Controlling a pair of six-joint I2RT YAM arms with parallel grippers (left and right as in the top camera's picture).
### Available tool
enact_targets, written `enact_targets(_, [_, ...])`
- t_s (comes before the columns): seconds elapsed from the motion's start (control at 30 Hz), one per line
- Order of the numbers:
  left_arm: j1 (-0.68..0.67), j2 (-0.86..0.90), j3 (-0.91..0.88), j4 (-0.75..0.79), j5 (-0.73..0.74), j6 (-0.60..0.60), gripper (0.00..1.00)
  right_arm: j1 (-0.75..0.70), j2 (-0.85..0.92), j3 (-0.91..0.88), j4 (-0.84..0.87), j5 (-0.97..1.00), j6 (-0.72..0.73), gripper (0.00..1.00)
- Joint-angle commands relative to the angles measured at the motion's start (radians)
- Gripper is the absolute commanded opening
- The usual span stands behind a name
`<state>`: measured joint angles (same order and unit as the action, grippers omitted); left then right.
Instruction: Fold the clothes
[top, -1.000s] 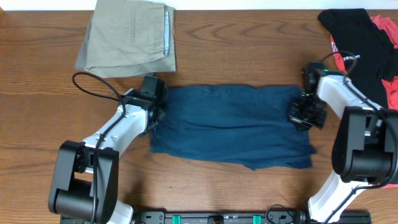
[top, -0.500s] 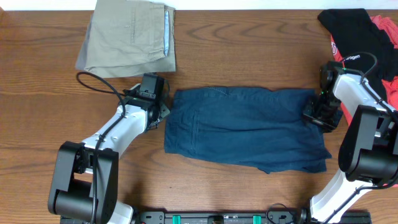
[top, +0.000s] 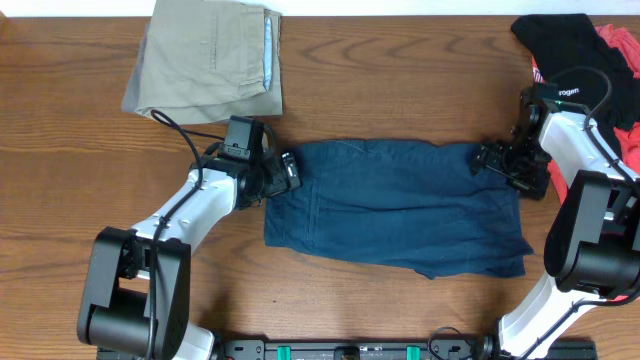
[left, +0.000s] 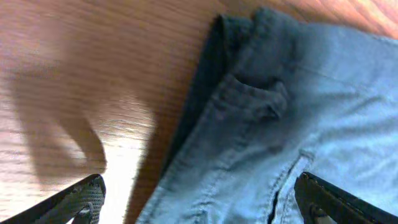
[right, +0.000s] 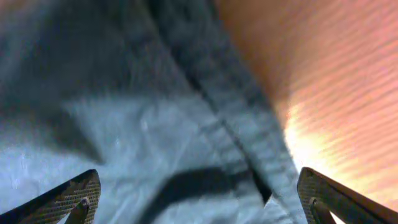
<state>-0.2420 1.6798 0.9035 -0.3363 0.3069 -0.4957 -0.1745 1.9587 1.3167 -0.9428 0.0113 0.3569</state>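
Two grippers hang spread and empty over the ends of the shorts: left gripper at the waist edge, right gripper at the leg hems. Shorts lie flat mid-table, long axis left-right, waist apparently left. Likely between folds; next, pinch one end and carry it across.

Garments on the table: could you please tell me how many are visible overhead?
4: folded khaki shorts top left, navy shorts in the centre, black garment and red garment top right; more may lie off-frame.
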Motion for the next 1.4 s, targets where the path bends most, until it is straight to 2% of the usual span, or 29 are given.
enact_targets(0.0, [0.003,0.024,-0.018,0.0,0.045,0.058,0.98,-0.002,-0.029,0.019,0.027,0.134,-0.014,0.99])
enact_targets(0.13, [0.003,0.08,-0.018,0.014,0.118,0.077,0.98,-0.006,-0.029,0.019,0.05,0.224,-0.014,0.99])
enact_targets(0.4, [0.002,0.158,-0.018,0.058,0.297,0.107,1.0,-0.008,-0.029,0.018,0.061,0.223,-0.014,0.99])
enact_targets(0.43, [-0.002,0.165,-0.018,0.057,0.3,0.107,0.96,-0.008,-0.029,0.018,0.066,0.223,-0.014,0.99])
enact_targets(0.53, [-0.015,0.183,-0.019,0.062,0.291,0.105,0.77,-0.008,-0.029,0.018,0.068,0.224,-0.014,0.99])
enact_targets(0.7, [-0.03,0.188,-0.019,0.063,0.224,0.062,0.33,-0.008,-0.029,0.018,0.068,0.224,-0.014,0.99])
enact_targets(0.77, [-0.03,0.188,-0.019,0.062,0.201,0.04,0.19,-0.008,-0.029,0.018,0.068,0.224,-0.014,0.99])
enact_targets(0.8, [-0.029,0.187,-0.019,0.062,0.193,0.034,0.07,-0.008,-0.029,0.018,0.068,0.224,-0.014,0.99])
enact_targets(1.07, [-0.017,0.168,-0.018,0.037,0.188,0.034,0.06,-0.008,-0.029,0.018,0.068,0.224,-0.014,0.99])
enact_targets(1.27, [0.053,0.041,-0.015,-0.132,0.014,0.035,0.06,-0.008,-0.029,0.018,0.068,0.224,-0.014,0.99])
enact_targets(1.37, [0.09,-0.049,-0.006,-0.217,-0.006,0.08,0.06,-0.008,-0.029,0.018,0.068,0.224,-0.014,0.99])
